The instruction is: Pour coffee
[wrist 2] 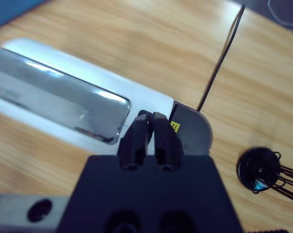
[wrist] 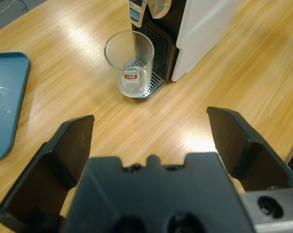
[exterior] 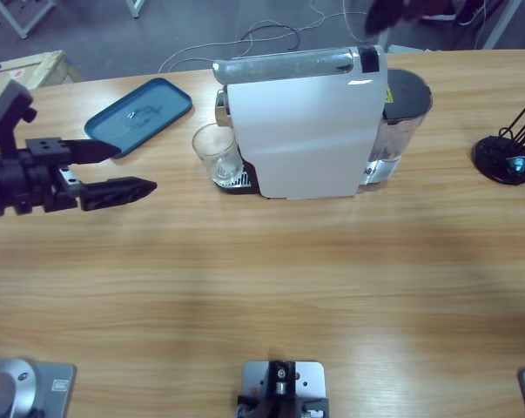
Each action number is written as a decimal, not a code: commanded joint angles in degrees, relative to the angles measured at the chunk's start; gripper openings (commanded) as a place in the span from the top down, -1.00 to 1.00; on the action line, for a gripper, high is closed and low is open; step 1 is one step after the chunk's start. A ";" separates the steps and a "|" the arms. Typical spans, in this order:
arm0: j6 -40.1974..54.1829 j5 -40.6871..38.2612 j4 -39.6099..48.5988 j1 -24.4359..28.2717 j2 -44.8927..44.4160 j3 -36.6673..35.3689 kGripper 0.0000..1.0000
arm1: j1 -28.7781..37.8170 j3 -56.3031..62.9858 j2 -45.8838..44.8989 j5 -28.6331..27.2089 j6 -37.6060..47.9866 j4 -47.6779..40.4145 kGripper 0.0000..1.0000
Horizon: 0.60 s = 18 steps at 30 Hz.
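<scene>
Glass (wrist: 130, 63) sits on the coffee machine's (exterior: 310, 122) drip grate (wrist: 153, 80), right under the spout, at the machine's left end in the high view. I can't see any coffee in it: looks empty or near enough, only a small label on the wall.

Handling, my guess: thin clear glass, light, rigid, slick, breakable. I'd take it across the middle of the wall with a soft squeeze, below the rim, and keep it upright. Base half overhangs the grate edge, so a nudge could tip it.

Left claw (wrist: 151, 138) is wide open, holding nothing, lined up on the glass but well short of it; bare tabletop between. In the high view it comes in from the left edge, just beside the blue tray (exterior: 138, 115).

Right claw (wrist 2: 148, 133) is pinched closed with nothing between its jaws, hovering over the machine's top near the chrome lever (wrist 2: 54, 104) and the grey rear end. Whether it touches the top I can't tell.

Tabletop (exterior: 262, 287) is long light wood, smooth, mostly bare in front of the machine. Tray lies flat behind the left claw, something thin and clear lying in it. Black wire stand (exterior: 506, 157) far right, well apart from the machine. Beyond the far edge: grey floor, white cables (exterior: 271, 35), a wooden box (exterior: 31, 68).
</scene>
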 commanded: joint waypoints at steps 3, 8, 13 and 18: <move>0.57 0.69 -0.67 -0.37 0.29 2.17 -0.99 | 1.99 3.58 -5.62 1.40 1.06 1.39 -1.00; 0.57 0.76 -0.67 -0.37 0.22 2.36 -0.99 | 1.99 4.39 -5.37 1.52 1.06 1.35 -1.00; 0.49 0.63 -0.67 -0.37 0.34 2.56 -0.99 | 1.99 3.94 -3.51 0.34 0.83 1.23 0.47; 0.54 0.67 -0.67 -0.37 0.55 2.56 -0.99 | 1.99 1.93 -1.40 -5.02 -0.26 1.25 1.00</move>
